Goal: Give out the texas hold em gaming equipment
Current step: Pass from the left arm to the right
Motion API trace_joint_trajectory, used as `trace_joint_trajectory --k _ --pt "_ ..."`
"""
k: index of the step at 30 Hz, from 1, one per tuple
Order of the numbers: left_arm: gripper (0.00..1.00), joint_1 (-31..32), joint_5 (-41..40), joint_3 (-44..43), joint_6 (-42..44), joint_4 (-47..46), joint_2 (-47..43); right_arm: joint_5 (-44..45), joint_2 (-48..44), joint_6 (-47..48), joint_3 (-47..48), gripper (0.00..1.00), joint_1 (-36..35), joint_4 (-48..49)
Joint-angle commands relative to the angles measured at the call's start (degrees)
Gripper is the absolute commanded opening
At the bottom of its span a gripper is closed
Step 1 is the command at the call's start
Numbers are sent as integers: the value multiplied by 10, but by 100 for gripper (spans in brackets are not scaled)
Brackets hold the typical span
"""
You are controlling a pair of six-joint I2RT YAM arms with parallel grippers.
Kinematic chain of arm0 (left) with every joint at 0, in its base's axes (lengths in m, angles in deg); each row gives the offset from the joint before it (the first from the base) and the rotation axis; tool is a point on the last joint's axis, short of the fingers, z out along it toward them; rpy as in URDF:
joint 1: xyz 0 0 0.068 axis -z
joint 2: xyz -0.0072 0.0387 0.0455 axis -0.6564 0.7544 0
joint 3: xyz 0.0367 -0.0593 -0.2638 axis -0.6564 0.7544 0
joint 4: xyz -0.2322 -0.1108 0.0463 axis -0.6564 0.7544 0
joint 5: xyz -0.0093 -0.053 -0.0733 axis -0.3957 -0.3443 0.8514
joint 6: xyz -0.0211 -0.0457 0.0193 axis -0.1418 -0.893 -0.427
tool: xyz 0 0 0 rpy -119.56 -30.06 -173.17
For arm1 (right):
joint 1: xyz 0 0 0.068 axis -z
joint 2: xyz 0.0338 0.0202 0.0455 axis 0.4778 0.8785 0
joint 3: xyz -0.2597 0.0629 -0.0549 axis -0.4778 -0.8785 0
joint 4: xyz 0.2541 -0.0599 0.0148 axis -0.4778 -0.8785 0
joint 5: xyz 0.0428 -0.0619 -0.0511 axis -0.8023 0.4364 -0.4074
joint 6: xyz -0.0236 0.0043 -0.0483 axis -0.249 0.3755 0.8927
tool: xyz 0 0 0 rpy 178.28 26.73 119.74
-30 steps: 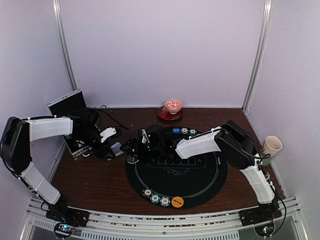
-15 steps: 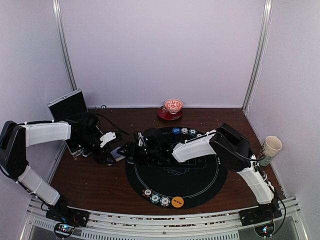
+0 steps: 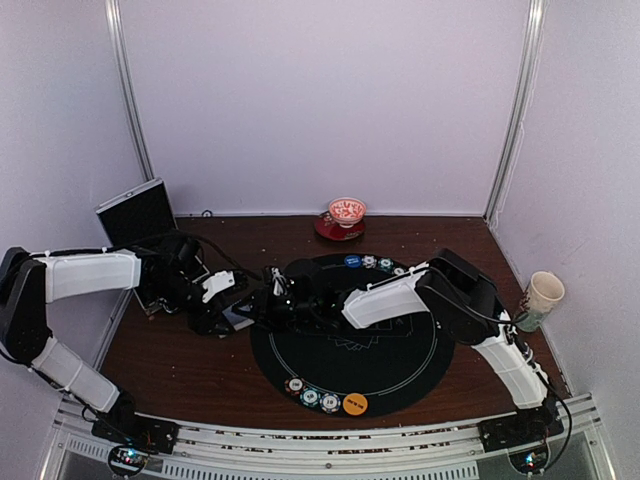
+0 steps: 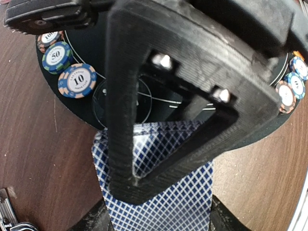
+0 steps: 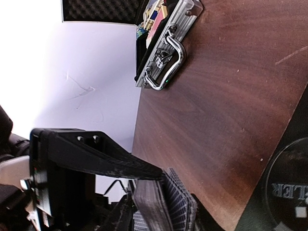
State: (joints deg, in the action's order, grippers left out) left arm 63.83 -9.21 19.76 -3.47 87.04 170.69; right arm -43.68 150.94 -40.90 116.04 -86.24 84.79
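Presently a blue-checked card deck (image 4: 180, 207) is pinched by the left gripper (image 3: 222, 314) and overlapped from the right by the right gripper (image 3: 268, 300), grip unclear.

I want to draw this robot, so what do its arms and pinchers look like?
Both arms look alike. The left arm and the right arm have smooth white shells on their long parts and chunky black joints, with thin black cables along them. The left gripper and the right gripper are mostly black. Close up, a finger is a ribbed, hollow triangle frame.
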Motion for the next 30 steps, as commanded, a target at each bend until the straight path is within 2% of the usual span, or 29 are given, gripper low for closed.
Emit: trace_joint_trajectory --k 1,5,7,8,9,11,12,20,30 --pt "62 5 -6 7 9 -30 -13 -19 8 -10 2 32 -8 39" --pt "64 7 -7 9 7 -34 -12 -24 3 -19 -9 12 -11 57" --pt "68 7 -8 11 6 -36 -13 -24 -1 -19 -16 2 -12 64" --pt "71 7 -8 12 5 -37 -14 -23 -4 -20 -19 0 -11 68" --pt "76 7 -3 13 5 -38 -14 -23 -7 -20 -23 0 -11 70" --pt "93 7 6 16 5 -38 -16 -22 -14 -20 -31 0 -11 76" --pt "97 7 11 17 6 -39 -17 -22 -19 -22 -37 0 -11 82" --pt "98 8 37 31 19 -52 -24 -4 -68 -27 -91 0 -12 118" --pt "98 14 73 30 28 -58 -31 2 -88 -45 -114 0 -11 155"
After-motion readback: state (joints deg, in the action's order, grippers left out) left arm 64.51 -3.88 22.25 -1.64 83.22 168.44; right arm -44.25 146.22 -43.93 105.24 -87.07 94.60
